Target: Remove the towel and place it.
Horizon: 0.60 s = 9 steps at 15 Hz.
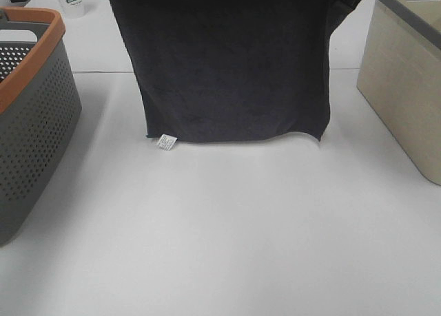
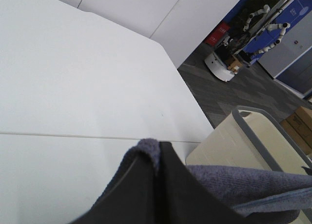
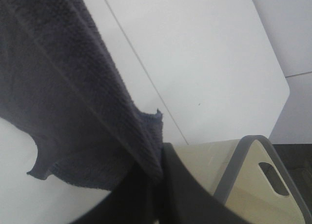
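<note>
Grey basket [image 1: 34,123] left, beige bin [image 1: 406,89] right, towel [image 1: 227,68] hanging between, left fingers [image 2: 131,199] and right fingers [image 3: 195,199] clamped on it

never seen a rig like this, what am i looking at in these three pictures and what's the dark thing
It is a robot with two arms, each ending in a pincer-like gripper. The wide picture comes from a camera high over a white table. The other two come from cameras on the arms' wrists. The dark thing is a charcoal-grey plush towel with a small white tag at its lower corner. The left gripper and the right gripper are each shut on the cloth, holding it up. On the table stand a grey perforated plastic basket with an orange rim, on the left, and a beige bin with a grey rim, on the right.
</note>
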{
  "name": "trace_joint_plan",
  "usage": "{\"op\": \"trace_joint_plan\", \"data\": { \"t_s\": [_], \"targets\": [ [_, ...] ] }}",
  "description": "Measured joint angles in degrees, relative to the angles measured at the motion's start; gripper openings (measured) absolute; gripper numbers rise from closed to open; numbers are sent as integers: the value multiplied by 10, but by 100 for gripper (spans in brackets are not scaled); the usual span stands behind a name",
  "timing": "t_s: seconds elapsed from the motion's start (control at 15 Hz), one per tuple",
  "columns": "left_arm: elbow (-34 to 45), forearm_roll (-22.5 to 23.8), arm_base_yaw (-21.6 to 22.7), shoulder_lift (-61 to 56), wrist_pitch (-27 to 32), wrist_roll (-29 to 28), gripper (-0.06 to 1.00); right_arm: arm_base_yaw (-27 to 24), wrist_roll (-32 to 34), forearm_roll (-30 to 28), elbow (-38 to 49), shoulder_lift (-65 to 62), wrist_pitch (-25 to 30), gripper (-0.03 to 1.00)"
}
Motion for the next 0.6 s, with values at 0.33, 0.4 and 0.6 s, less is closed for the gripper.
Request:
{"op": "trace_joint_plan", "data": {
  "t_s": [0.33, 0.4, 0.6],
  "targets": [
    [-160, -34, -6, 105, 5, 56, 0, -84, 55, 25, -18, 37, -221, 2],
    [-213, -26, -7, 132, 6, 56, 0, -97, 56, 32, -42, 59, -241, 2],
    [-289, 68, -28, 179, 69, 41, 0, -114, 53, 80, -96, 115, -209, 2]
  ]
}}
